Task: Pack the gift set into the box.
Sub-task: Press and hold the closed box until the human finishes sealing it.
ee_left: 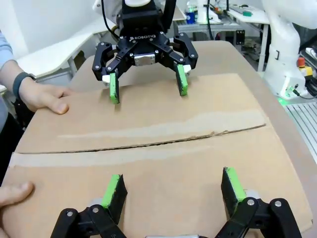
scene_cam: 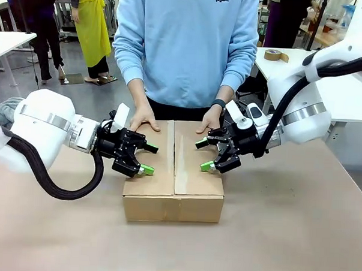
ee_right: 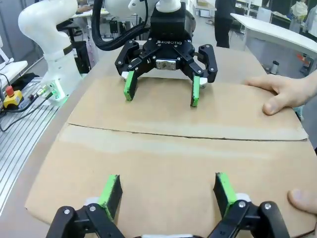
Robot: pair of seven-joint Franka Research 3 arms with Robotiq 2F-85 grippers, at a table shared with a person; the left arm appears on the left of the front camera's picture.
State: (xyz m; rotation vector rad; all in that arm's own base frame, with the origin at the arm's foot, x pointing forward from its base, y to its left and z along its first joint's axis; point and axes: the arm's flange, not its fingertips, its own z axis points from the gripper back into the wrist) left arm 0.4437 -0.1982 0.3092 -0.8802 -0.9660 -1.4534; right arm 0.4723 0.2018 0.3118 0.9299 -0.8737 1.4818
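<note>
The left arm (scene_cam: pixel 46 129) enters from the left edge of the front frame with its wrist roughly level. The left gripper (scene_cam: pixel 148 159) points toward the frame's centre, its jaws spread wide. The right arm (scene_cam: pixel 302 111) curves down from the upper right. The right gripper (scene_cam: pixel 204 155) points back toward the left one, angled slightly downward, its jaws likewise spread wide. The two grippers stand apart, mirrored across the middle of the frame. Just above them the person's hands lie flat and palm-down, the hand left of centre (scene_cam: pixel 144 119) near the left gripper and the hand right of centre (scene_cam: pixel 210 120) near the right gripper.
</note>
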